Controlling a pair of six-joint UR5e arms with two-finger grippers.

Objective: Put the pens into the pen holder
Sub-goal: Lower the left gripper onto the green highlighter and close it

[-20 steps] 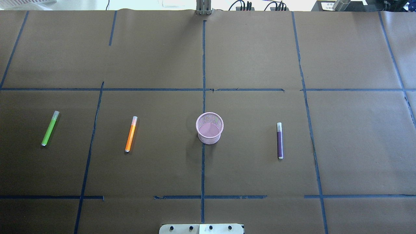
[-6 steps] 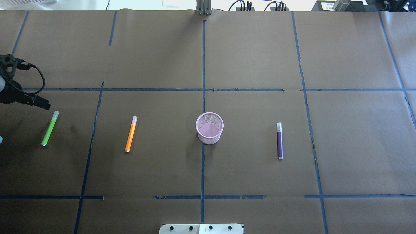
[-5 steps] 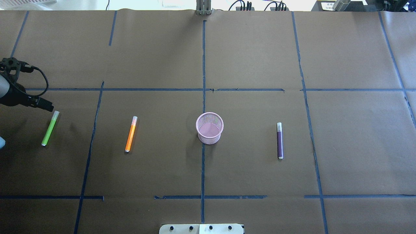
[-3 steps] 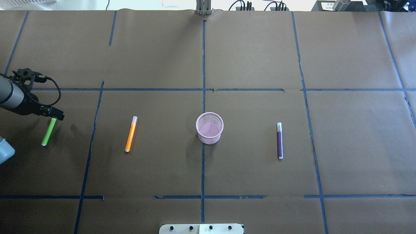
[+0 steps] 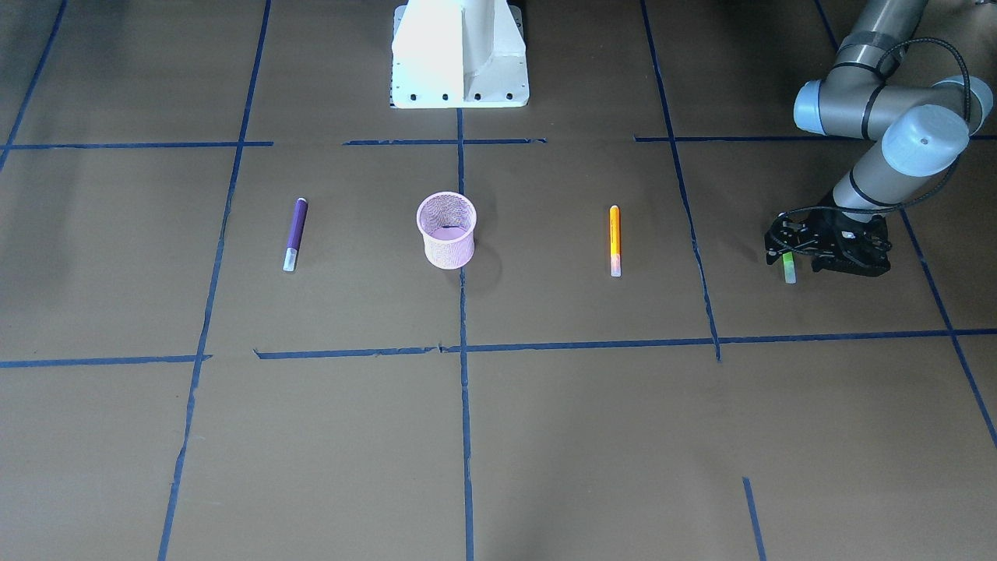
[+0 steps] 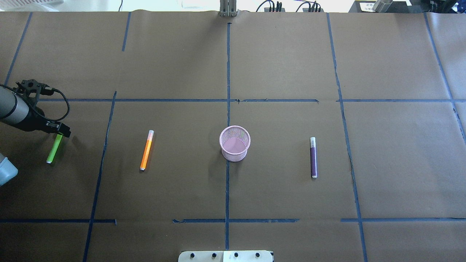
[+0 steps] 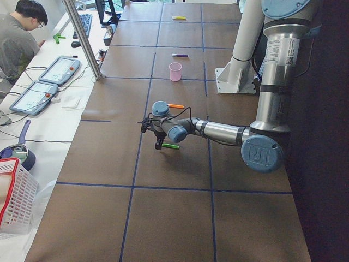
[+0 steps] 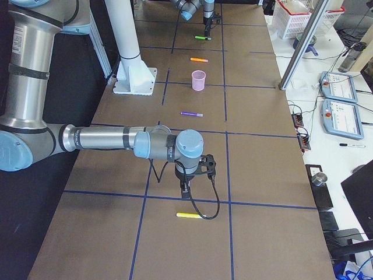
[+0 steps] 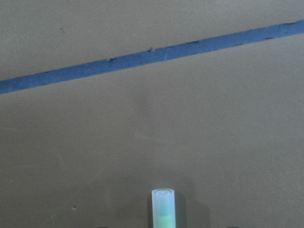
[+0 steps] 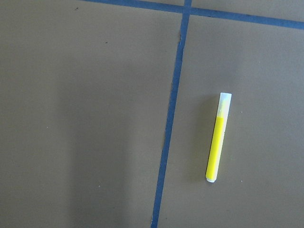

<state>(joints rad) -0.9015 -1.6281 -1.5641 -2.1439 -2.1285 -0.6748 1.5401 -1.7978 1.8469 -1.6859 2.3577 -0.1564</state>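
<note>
The pink mesh pen holder (image 6: pixel 235 143) (image 5: pixel 446 230) stands upright at the table's middle. On the paper lie an orange pen (image 6: pixel 146 151) left of it, a purple pen (image 6: pixel 313 158) to its right, and a green pen (image 6: pixel 52 151) (image 5: pixel 789 269) at the far left. My left gripper (image 6: pixel 60 131) (image 5: pixel 788 255) hangs low and open over the green pen's cap end (image 9: pixel 163 209). The right gripper (image 8: pixel 185 188) points down high above a yellow pen (image 8: pixel 189 215) (image 10: pixel 216 142) far from the holder. Whether it is open, I cannot tell.
The white robot base (image 5: pixel 459 54) stands at the near table edge. Blue tape lines (image 6: pixel 227 182) cross the brown paper. Beyond the far edge are a metal post (image 7: pixel 82 38), a person (image 7: pixel 16 43) at a side table with tablets, and a white basket (image 7: pixel 13 202).
The left arm came in from the left edge and moved right and down, until its gripper covered the green pen's cap end. Pens and holder have not moved.
</note>
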